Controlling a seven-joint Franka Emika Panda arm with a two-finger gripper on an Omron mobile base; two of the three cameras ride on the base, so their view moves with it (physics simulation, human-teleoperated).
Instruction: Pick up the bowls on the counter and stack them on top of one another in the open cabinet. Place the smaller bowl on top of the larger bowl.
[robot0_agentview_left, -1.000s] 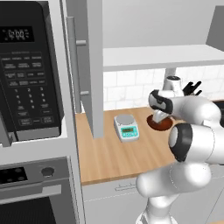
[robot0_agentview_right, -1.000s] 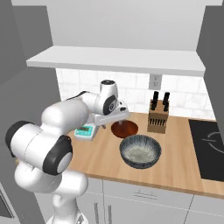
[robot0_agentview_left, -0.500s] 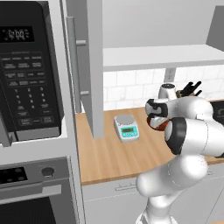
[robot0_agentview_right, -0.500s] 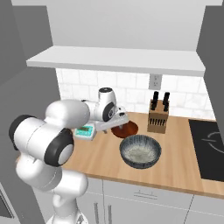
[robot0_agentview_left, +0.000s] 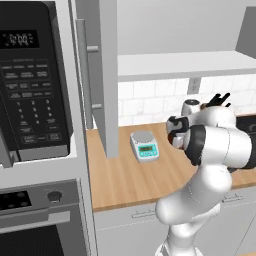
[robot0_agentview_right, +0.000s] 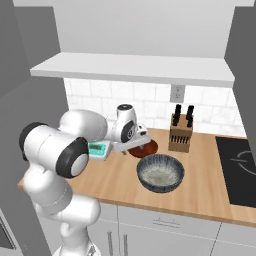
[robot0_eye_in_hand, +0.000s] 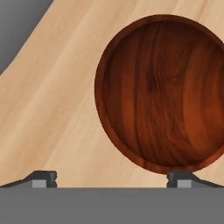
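Pincer spread wide, hovering over the worktop, red bowl just off its right tip; grey bowl sits nearer, beside it.

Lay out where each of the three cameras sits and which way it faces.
Left base view: behind the arm's left, facing the light-brown wooden counter; white arm lower right.
Right base view: behind its right, facing the dark charcoal-grey bowl; arm lower left.
Hand view: on the hand, looking down at the reddish-brown round bowl; dark fingers open.
Right base and hand views share the reddish-brown bowl.
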